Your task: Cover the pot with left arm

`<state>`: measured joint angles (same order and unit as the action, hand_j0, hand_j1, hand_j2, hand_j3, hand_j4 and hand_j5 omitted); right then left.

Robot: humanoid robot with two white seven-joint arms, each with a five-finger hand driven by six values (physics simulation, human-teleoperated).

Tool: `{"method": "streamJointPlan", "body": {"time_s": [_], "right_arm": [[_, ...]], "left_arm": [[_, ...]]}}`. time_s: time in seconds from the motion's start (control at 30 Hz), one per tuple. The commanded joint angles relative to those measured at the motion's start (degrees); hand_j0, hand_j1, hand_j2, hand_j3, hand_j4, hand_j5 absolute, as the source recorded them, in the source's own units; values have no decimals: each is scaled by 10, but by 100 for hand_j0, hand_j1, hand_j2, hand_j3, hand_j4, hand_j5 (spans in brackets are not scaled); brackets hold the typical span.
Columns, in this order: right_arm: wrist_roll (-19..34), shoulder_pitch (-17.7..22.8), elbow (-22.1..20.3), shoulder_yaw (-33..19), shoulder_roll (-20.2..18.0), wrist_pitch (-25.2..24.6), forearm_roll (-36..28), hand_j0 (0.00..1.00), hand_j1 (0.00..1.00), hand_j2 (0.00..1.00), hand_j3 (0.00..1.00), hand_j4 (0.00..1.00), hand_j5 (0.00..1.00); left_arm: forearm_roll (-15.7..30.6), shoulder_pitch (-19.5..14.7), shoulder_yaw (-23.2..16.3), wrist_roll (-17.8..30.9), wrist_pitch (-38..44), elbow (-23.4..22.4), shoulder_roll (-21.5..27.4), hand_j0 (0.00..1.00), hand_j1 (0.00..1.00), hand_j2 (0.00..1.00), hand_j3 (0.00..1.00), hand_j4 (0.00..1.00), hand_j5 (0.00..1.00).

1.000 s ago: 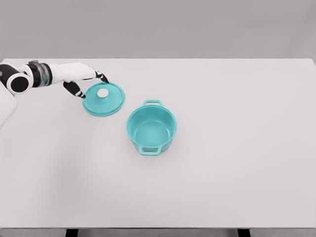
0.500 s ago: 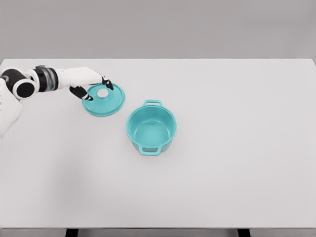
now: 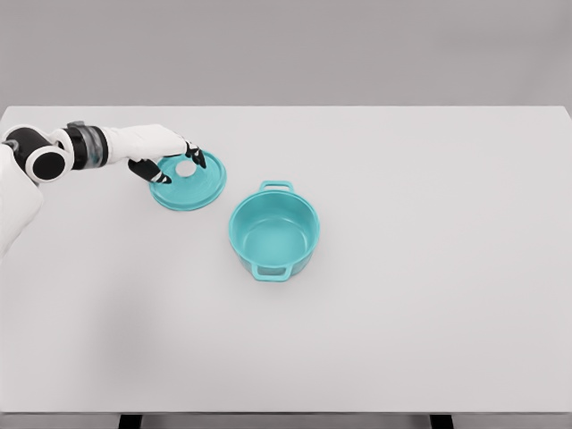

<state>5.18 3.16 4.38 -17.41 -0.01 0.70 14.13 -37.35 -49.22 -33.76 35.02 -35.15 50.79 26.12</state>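
Lid (image 3: pixel 189 186): teal, round, lying flat on the white bench (image 3: pixel 429 295) at upper left of the frame, with a pale knob (image 3: pixel 185 168) at its middle.
Pot (image 3: pixel 273 236): same teal, uncovered, near the middle of the frame, just below and right of the lid; we see a loop handle at its far rim and another at its near rim, and the two pieces look apart.
Left robot hand (image 3: pixel 166 159): reaching in from the left edge, fingers spread to either side of the knob, dark fingertips (image 3: pixel 198 159) over the lid's upper part; we judge it has not closed on anything yet (contact with the knob is too small to tell).
Right arm: not in view.
Handling: we expect a stiff, smooth, rather light lid that could slide on the bench if pushed sideways.
Where to hold: the knob, pinched from both sides; the rim lies too flat to get under.
Step in hand: closing on the knob, then lift and carry toward the pot.
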Motion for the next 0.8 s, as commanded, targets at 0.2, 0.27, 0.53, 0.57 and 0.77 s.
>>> {"method": "streamJointPlan", "body": {"time_s": [0.2,0.27,0.53,0.57,0.77], "right_arm": [[0,0,0,0,0,0,0,100,100,100,100,100,100],[0,0,0,0,0,0,0,100,100,100,100,100,100],[0,0,0,0,0,0,0,100,100,100,100,100,100],[0,0,0,0,0,0,0,100,100,100,100,100,100],[0,0,0,0,0,0,0,100,100,100,100,100,100]], "left_arm": [[3,0,1,0,2,0,-9,73,73,73,73,73,73],[3,0,1,0,2,-1,-11,73,73,73,73,73,73],[0,4,1,0,2,-8,-19,67,67,67,67,67,67],[-1,4,1,0,2,-9,-19,67,67,67,67,67,67],[-1,4,0,0,2,-26,-18,64,64,64,64,64,64]]}}
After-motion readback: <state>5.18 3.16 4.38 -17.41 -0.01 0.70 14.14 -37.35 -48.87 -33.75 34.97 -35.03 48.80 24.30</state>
